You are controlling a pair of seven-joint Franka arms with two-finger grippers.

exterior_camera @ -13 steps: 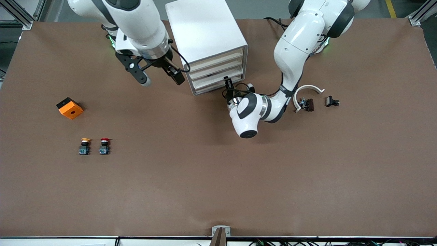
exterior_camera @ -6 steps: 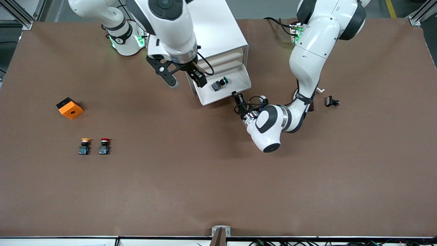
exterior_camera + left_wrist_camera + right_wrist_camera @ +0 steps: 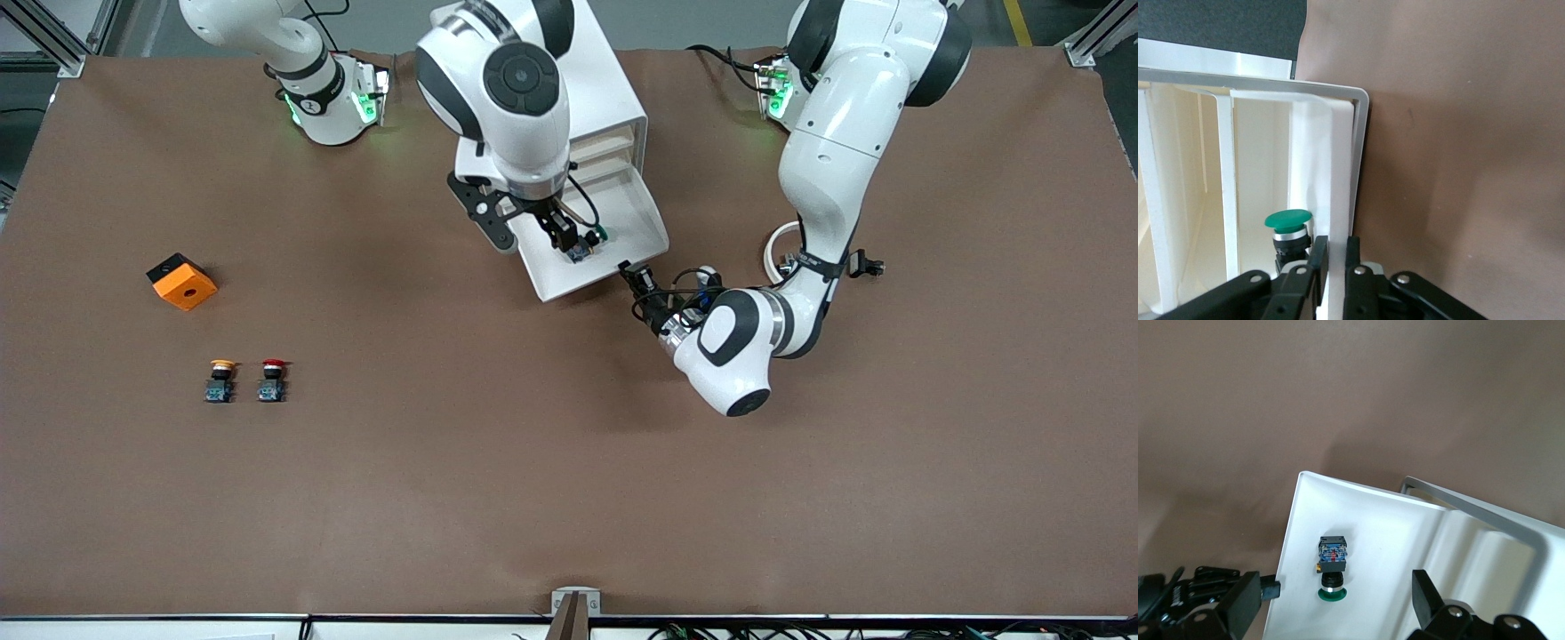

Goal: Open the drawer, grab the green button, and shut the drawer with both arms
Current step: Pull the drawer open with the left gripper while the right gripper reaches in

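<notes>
Two claws: left claw [image 3: 629, 271] clamped on drawer [image 3: 642, 210] front, right claw [image 3: 569, 242] agape over button [image 3: 589, 244].

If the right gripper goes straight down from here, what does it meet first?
Most likely the green-capped button lying in the open drawer; the right gripper is open above it, though depth is unclear.

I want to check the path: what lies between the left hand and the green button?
The drawer's front wall, pinched by the left hand, separates it from the button; the left wrist view shows this.
</notes>
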